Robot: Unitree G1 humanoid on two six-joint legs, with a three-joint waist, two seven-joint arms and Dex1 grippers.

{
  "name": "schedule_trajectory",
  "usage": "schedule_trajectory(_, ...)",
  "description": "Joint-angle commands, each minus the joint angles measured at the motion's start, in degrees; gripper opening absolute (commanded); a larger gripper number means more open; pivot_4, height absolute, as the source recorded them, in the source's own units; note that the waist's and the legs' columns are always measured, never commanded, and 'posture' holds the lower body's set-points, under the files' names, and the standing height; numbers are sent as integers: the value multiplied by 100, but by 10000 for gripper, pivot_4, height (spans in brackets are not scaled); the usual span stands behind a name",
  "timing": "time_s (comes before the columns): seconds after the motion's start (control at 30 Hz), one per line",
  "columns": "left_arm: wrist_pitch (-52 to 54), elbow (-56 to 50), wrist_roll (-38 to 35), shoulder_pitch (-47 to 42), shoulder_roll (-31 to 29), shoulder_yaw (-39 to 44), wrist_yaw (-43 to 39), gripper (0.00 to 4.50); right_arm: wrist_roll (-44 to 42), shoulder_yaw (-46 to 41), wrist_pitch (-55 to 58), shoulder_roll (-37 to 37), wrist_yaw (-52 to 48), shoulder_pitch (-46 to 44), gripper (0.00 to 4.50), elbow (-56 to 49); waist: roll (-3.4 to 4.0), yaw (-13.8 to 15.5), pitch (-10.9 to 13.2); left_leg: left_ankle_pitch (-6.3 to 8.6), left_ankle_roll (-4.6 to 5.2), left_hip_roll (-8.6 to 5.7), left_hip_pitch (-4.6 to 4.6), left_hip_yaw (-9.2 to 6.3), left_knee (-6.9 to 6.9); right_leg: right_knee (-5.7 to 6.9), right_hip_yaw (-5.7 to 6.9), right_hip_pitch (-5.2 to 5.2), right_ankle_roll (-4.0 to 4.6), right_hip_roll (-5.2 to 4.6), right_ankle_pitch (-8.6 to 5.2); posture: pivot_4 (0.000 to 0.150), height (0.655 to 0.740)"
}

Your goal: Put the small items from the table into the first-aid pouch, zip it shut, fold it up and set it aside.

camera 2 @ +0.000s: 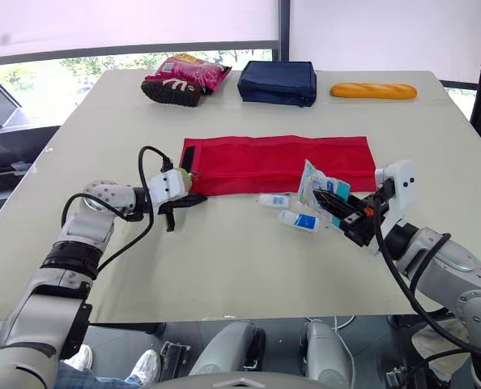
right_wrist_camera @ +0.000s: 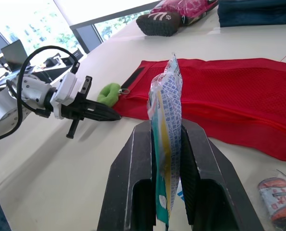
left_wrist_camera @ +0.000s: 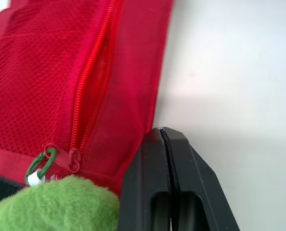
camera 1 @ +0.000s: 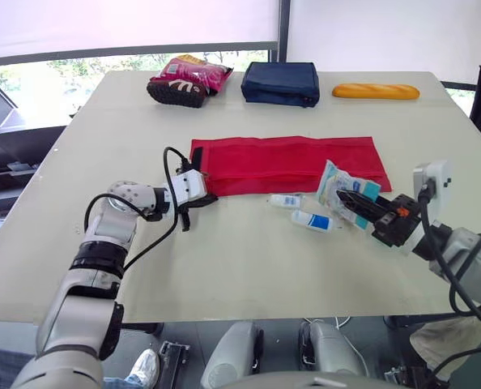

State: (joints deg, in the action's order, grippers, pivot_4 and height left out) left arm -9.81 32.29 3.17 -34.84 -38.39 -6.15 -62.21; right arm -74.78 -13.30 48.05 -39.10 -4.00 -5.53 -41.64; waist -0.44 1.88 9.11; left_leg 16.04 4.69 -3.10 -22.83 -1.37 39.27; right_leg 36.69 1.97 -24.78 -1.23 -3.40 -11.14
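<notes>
The counter (camera 1: pixel 249 267) in front of the red pouch (camera 1: pixel 297 162) is not bare. Two small bottles (camera 1: pixel 286 201) lie just beside the right tool (camera 1: pixel 346 198) and its packet (camera 1: pixel 336 178), crowding that spot.

Office-like room with a broad window (camera 1: pixel 62 71), roller blind (camera 1: pixel 127 20) and pale table (camera 1: pixel 249 267).

Stereo overhead; wrist cameras near pouch (camera 1: pixel 297 162)

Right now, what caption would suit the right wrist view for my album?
Right claw grips a packet upright, with the red mesh pouch and left claw beyond.
</notes>
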Motion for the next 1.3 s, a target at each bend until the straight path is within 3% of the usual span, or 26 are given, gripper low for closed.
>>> schedule_trajectory(0.03, 198, -538, -260, 76, -25, 358, 372, 98, -47, -81, -126, -76, -25, -92, 1530, -98, -5, -3, 3, 0, 0, 0, 0, 0, 0, 1, 0, 0, 0, 0, 0, 1500, 7395)
schedule_trajectory(0.13, 92, -601, -268, 115, 53, 447, 722, 8643, -38, -56, -127, -67, -28, -107, 1530, -95, -5, -2, 3, -1, -2, 0, 0, -1, -1, 1, 1, -1, 0, 1, 0, 1500, 7395)
schedule_trajectory(0.27, -23, -513, -146, -7, 255, 430, 1179, 26555, -23, -8, -122, -54, -53, -165, 1530, -71, -6, 11, 3, -1, -2, -1, 0, -1, -1, 0, 1, -1, 0, 0, 0, 1500, 7395)
schedule_trajectory(0.53, -549, 600, 835, -645, 347, -231, 1892, 26555, 37, 48, -139, -35, -80, -258, 1530, 1, -11, 24, 7, -1, -2, -4, 0, 0, -1, 1, 1, 0, 0, 2, 1, 1500, 7395)
schedule_trajectory(0.83, -791, 1658, 1118, -1214, 504, -411, 2335, 26555, 46, 19, -204, -13, -11, -131, 1530, -88, -13, 15, 7, -1, -1, -5, 0, 0, -1, 2, 3, -1, -4, 4, 3, 1500, 7395)
schedule_trajectory(0.93, -846, 1923, 1109, -1360, 651, -439, 2353, 19311, 55, 36, -233, -9, -1, -119, 1530, -93, -13, 13, 7, -1, -1, -5, 0, 0, -1, 3, 3, -1, -4, 4, 3, 1500, 7395)
schedule_trajectory(1.07, -987, 2072, 1050, -1454, 717, -463, 2145, 1421, 83, 38, -237, -41, -19, -123, 1530, -95, -13, 29, 7, -1, -1, -5, -1, 0, 0, 3, 3, 0, -4, 3, 3, 1500, 7395)
schedule_trajectory(1.3, -572, 1335, 554, -1125, 398, -248, 1289, 596, -50, 62, -201, -38, 151, 7, 1530, -181, -13, 9, 7, -1, -1, -5, -1, 0, 0, 2, 2, 0, -4, 3, 3, 1500, 7395)
